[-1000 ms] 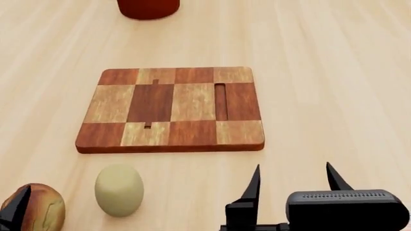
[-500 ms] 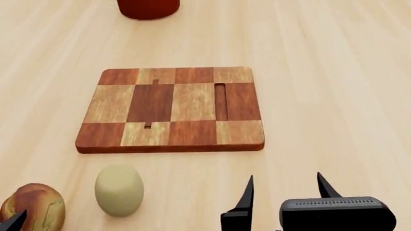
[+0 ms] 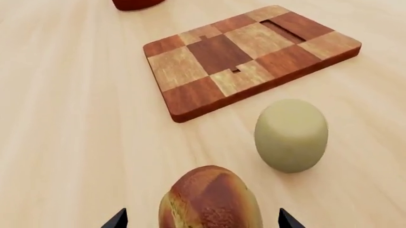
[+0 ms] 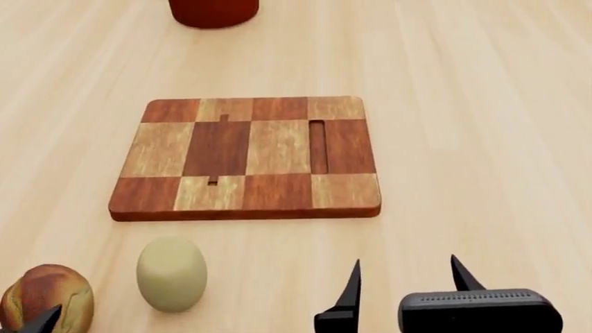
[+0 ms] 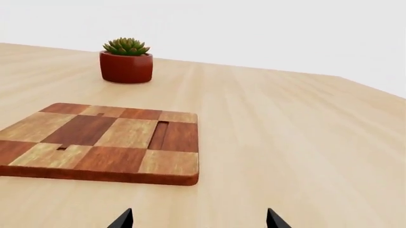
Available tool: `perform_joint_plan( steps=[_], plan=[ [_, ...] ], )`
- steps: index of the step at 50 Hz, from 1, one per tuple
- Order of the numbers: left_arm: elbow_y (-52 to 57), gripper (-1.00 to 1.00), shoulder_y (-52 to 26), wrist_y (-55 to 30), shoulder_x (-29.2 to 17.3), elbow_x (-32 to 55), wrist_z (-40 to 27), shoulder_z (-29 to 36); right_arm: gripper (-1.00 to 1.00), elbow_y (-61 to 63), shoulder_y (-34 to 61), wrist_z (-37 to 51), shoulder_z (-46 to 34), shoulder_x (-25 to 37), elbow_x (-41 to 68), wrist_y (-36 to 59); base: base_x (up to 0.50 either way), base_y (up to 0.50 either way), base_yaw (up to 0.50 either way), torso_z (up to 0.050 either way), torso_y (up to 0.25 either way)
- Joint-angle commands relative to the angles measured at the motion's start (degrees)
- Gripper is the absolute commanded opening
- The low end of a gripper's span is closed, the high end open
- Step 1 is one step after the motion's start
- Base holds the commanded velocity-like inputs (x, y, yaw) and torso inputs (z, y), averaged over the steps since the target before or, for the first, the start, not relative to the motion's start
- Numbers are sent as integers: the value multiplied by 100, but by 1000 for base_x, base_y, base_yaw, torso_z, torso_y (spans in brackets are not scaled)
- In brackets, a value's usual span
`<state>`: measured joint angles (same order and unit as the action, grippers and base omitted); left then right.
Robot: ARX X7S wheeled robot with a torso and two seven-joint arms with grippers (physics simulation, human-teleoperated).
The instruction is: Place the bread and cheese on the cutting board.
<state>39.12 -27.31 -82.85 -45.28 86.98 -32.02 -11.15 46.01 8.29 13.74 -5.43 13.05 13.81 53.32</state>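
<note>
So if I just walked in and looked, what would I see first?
Probably the checkered cutting board, lying flat in the middle of the pale wooden table with nothing on it. Next, the two foods in front of it: the pale yellow cheese and, beside it at the table's near left, the brown-streaked bread. Behind the board stands a red pot with a green succulent.

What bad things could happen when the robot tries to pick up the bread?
1. The bread is round like an egg and sits between the open jaws of the left gripper, so it might squirt out when they close.
2. The cheese lies close beside it, not touching; a sideways bump could roll it away.
3. The cutting board has a raised edge the bread might catch on if carried low.
</note>
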Motion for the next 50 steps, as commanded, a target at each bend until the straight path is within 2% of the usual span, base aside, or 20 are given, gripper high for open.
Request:
perform_joint_plan(
  steps=[1, 12, 24, 50],
  plan=[
    [-41, 100, 116, 150, 180, -1094, 761, 423, 100, 22, -58, -119, 119, -70, -37, 15, 0, 0, 0, 0, 0],
    [-429, 100, 166, 700, 74, -2138, 1329, 1067, 100, 71, -39, -87, 145, -51, 29, 84, 0, 0, 0, 0, 0],
    [-326, 100, 93, 365, 157, -1367, 928, 813, 100, -3, -88, -64, 131, -19, 39, -26, 0, 0, 0, 0, 0],
    [-633, 100, 110, 608, 182, -1731, 1224, 1381, 100, -75, -157, -1, 131, 35, 98, -134, 0, 0, 0, 0, 0]
  ],
)
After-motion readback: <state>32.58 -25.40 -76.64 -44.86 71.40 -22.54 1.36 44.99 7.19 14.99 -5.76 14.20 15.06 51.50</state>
